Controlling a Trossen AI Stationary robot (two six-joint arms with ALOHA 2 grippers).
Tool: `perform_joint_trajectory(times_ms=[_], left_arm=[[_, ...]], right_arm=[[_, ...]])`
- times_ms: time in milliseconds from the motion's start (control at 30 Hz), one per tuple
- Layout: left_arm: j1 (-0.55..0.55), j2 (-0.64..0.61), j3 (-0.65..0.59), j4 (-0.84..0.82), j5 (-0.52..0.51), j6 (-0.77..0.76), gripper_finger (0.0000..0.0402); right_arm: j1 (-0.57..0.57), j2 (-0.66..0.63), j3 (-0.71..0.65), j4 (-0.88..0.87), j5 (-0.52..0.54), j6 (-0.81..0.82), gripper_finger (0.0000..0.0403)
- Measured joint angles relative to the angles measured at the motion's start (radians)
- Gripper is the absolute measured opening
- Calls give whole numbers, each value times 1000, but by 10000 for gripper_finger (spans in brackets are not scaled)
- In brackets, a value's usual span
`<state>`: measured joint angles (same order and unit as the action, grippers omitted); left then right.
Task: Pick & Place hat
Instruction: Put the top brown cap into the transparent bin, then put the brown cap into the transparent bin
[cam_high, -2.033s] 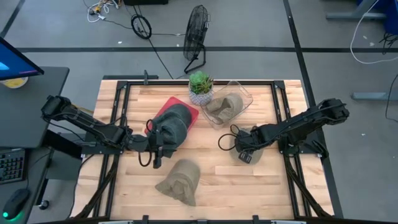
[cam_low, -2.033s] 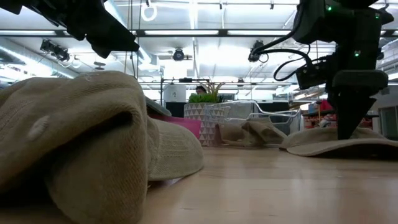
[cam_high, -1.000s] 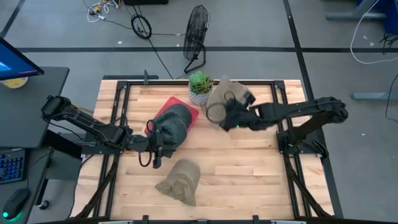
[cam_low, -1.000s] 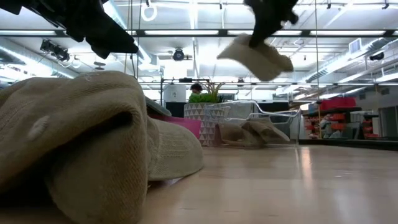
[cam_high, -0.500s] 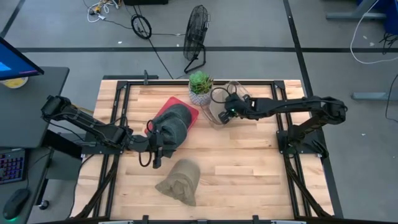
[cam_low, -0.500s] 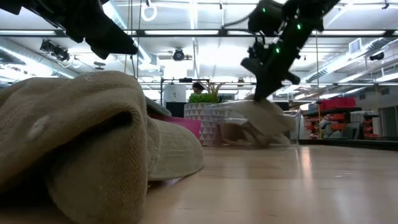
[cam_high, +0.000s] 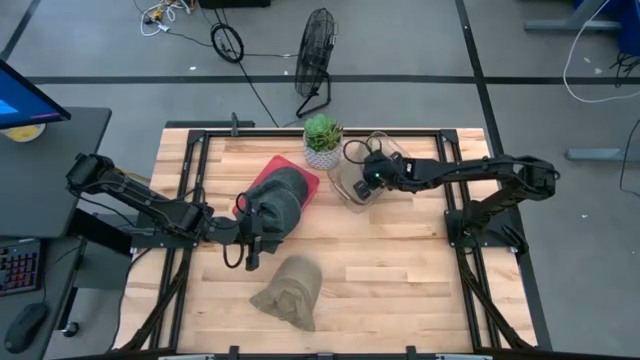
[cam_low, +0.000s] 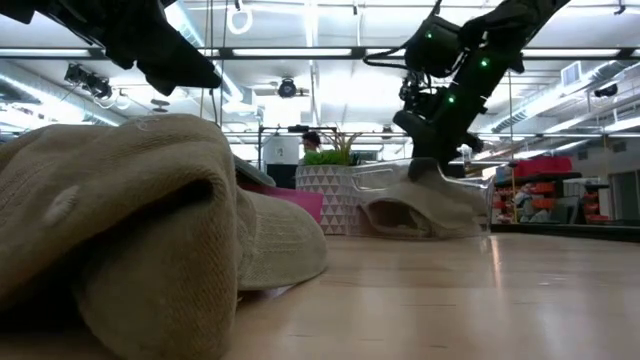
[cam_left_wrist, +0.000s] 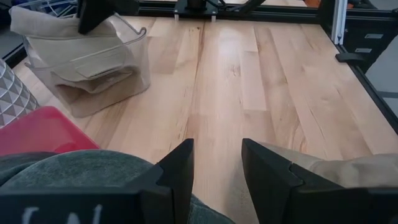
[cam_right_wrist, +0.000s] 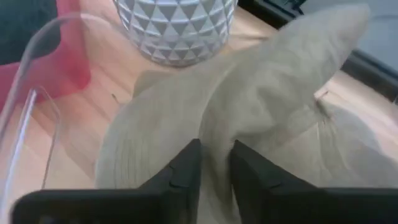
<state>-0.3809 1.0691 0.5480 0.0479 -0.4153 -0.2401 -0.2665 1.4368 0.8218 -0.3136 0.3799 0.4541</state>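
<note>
My right gripper (cam_high: 371, 182) reaches into the clear bin (cam_high: 390, 150) at the far side of the table and is opening to let go of a tan hat (cam_low: 432, 203). That hat lies on top of another tan hat (cam_left_wrist: 93, 78) inside the bin. My left gripper (cam_left_wrist: 217, 165) is open and waits over the near edge of a dark green hat (cam_high: 278, 198), which lies on a red mat (cam_high: 300, 177). A third tan hat (cam_high: 290, 290) rests on the wood near the table's near edge. My right gripper has a raised fold of the tan hat's cloth (cam_right_wrist: 217, 127) between its two fingers (cam_right_wrist: 181, 171). The fingers slant down from the table's right side. The rest of the hat spreads out below them (cam_right_wrist: 149, 118) and rests in the bin.
A potted plant in a patterned white pot (cam_high: 322, 140) stands just left of the bin, close to my right gripper. Bare wood (cam_high: 400, 260) fills the middle and right of the table. A fan (cam_high: 316, 50) stands on the floor beyond the far edge.
My right gripper, now opening to let go of the tan hat, has come down from high above the far side of the table into the clear bin. The hat hung in the air below the fingers a second ago; now it lies in the bin on the other hat.
</note>
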Motion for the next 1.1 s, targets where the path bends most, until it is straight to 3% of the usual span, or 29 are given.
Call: perform_joint_trajectory(times_ms=[100, 233, 433, 567, 767, 1100], left_arm=[[0, 0, 0, 0, 0, 0, 138], [0, 0, 0, 0, 0, -17, 138], [-26, 0, 0, 28, 34, -154, 138], [-92, 0, 0, 106, 58, -171, 138], [-174, 0, 2, 120, 43, -49, 138], [-180, 0, 2, 113, -36, -11, 138]], right_arm=[[3, -5, 62, -24, -21, -10, 120], [33, -6, 213, -167, -130, -55, 150], [217, -6, 348, -202, -180, -104, 144], [378, 4, 333, -86, -182, -113, 132], [574, 107, 302, 157, -182, -146, 138], [707, 421, 302, 685, -179, -222, 198]])
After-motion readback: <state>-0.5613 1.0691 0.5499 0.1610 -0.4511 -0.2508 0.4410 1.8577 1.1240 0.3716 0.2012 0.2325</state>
